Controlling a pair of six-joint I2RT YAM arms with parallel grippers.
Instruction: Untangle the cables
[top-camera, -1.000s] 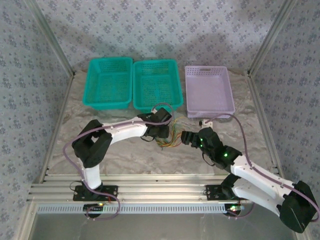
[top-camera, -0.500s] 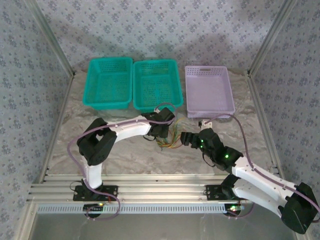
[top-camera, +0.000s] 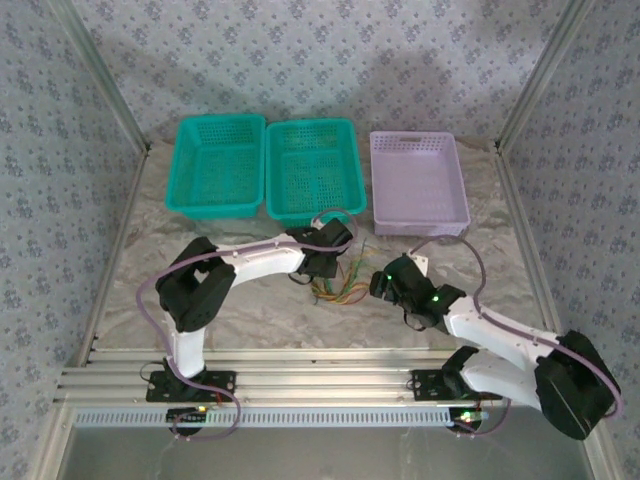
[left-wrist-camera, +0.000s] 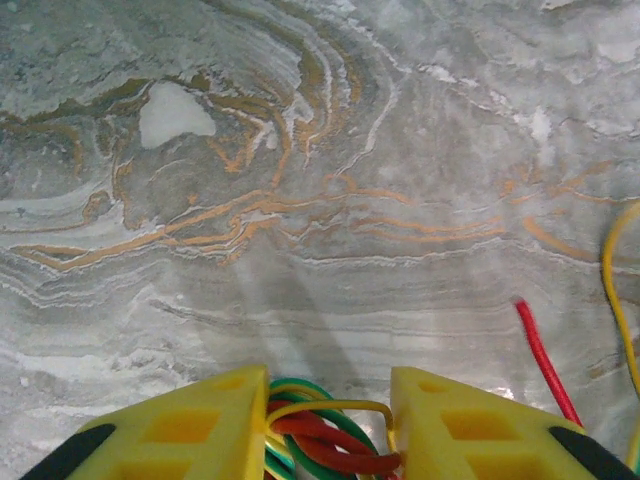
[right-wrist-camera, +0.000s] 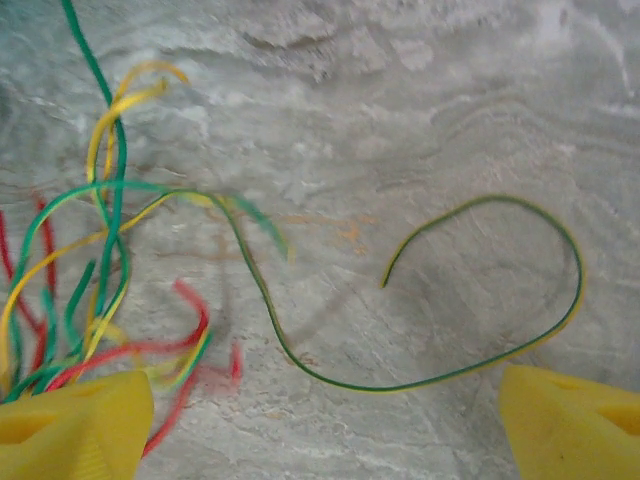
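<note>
Seen from above, three baskets sat in a row at the far side of a marbled grey table (top-camera: 140, 230): a middle teal basket (top-camera: 314, 170), a second teal basket (top-camera: 220, 165) just beside it on the left, and a lilac basket (top-camera: 418, 183) near it on the right. The cables (top-camera: 338, 285), a small tangle of green, yellow and red wires, lay on the table nearer than the middle teal basket, below its right front corner. The left gripper (top-camera: 325, 262) sat at the tangle's far edge, between it and that basket's front rim. The right gripper (top-camera: 385, 283) hung just right of the tangle, nearer than the gap between that basket and the lilac one. In the left wrist view, two yellow fingers (left-wrist-camera: 200, 430) were closing on a bunch of red, green and yellow loops that filled the gap between them, but the pincer was not yet clamped on the cables. A loose red wire (left-wrist-camera: 540, 350) and a yellow wire (left-wrist-camera: 612, 290) ran off to the right over the table. In the right wrist view, the yellow fingers (right-wrist-camera: 70, 425) stood wide apart. The tangle fanned out above the left-hand finger, and a single green-and-yellow wire (right-wrist-camera: 480, 300) curled in a loop across the table between the fingers.
</note>
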